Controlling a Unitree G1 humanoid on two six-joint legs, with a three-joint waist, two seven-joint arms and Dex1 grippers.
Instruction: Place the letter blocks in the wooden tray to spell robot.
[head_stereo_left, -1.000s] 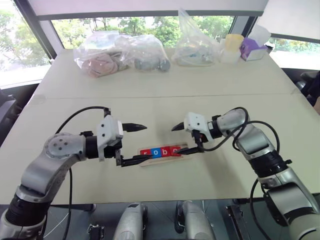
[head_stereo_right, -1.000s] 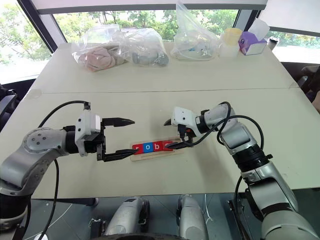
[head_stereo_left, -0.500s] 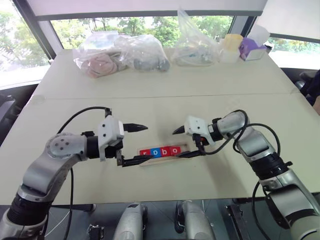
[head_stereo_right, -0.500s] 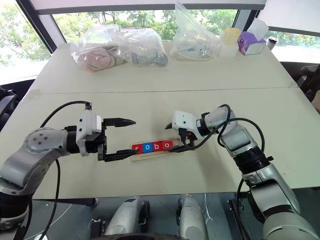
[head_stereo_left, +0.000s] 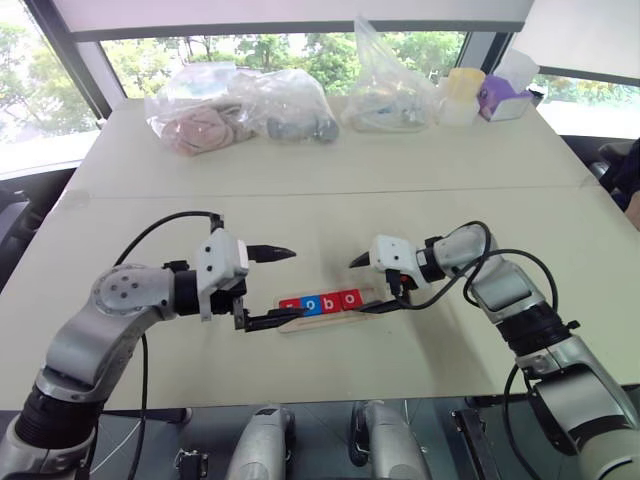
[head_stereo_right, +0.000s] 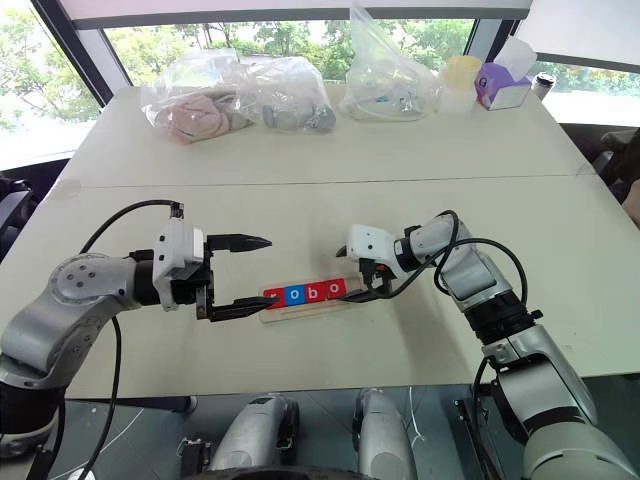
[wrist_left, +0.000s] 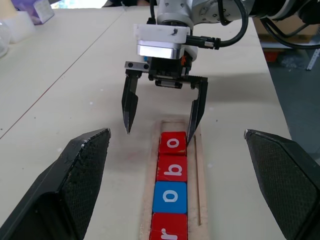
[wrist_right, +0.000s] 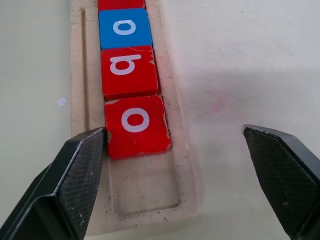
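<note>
The last red "o" block (wrist_right: 135, 125) got nudged up against "b" (wrist_right: 129, 71) in the wooden tray (wrist_right: 145, 200); right tool (wrist_left: 162, 122) and left tool (head_stereo_right: 250, 275) both spread wide, holding nothing.

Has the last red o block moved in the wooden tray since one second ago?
Yes. The red o block slid along the wooden tray toward the red b block; it now sits against it, beside the open right gripper.

At the top edge of my right wrist view, the frame is cutting off the first red block (wrist_right: 121, 4), hiding its letter. In my head view, my left lower finger (head_stereo_left: 268, 321) is covering the wooden tray (head_stereo_left: 330, 309)'s left end.
</note>
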